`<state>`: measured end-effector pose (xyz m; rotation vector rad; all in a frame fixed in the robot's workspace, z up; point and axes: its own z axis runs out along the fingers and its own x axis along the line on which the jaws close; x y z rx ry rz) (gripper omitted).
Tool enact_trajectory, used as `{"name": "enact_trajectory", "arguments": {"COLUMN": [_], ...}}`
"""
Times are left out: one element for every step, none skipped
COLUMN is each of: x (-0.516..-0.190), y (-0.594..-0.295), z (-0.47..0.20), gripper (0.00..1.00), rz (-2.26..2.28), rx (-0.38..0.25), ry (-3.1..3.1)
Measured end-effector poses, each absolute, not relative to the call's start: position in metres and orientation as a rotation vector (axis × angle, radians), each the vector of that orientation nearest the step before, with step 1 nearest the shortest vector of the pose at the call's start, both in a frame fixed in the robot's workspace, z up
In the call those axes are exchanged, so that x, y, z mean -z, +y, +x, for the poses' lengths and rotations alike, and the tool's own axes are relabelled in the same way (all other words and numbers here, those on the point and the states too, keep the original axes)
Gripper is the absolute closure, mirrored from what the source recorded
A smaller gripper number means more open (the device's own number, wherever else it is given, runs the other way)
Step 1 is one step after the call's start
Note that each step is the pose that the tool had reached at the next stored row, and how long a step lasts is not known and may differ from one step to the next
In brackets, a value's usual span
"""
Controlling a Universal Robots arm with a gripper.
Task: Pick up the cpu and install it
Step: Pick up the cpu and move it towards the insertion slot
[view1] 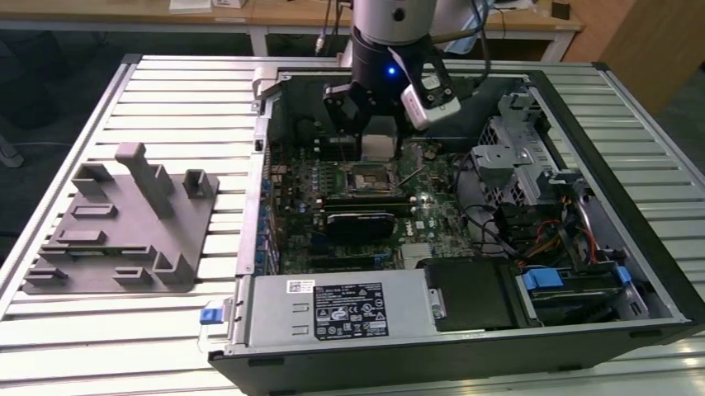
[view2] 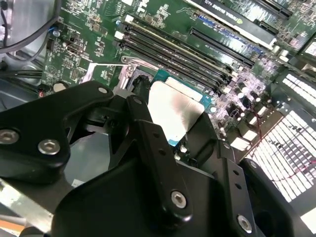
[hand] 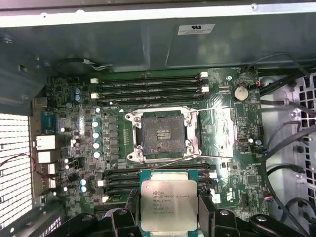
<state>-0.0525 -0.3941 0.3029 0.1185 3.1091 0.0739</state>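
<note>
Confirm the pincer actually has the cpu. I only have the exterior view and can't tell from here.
Observer: Yes. In both wrist views the pincer is clamped on the cpu, gripping two opposite edges.
Operator: Socket free?
Observer: In the first wrist view the socket is empty, with its contact field exposed.
Operator: Cpu over it yet?
Observer: No. In the first wrist view the cpu hangs off to one side of the socket, over the memory slots, not over the opening.
</note>
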Motion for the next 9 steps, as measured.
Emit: {"name": "enact_trajectory", "arguments": {"x": [-0.301, -0.299, -0.298, -0.296, -0.294, -0.292, -0.290, -0.288, -0.287], "y": [-0.394, -0.393, -0.392, -0.391, -0.389, -0.388, -0.386, -0.384, -0.382], "z": [-0.052, -0.052, -0.052, -0.052, -0.052, -0.052, -0.052, -0.052, -0.052], "gripper": [0.45, 0.45, 0.45, 0.45, 0.45, 0.45, 0.45, 0.45, 0.45], "rz": [0.118, 0.118, 0.118, 0.118, 0.118, 0.118, 0.118, 0.119, 0.118], "rx": [-0.074, -0.074, -0.074, -0.073, -0.074, -0.074, -0.074, -0.074, -0.074], "ry": [3.109, 3.109, 3.109, 3.109, 3.109, 3.109, 3.109, 3.109, 3.109]}}
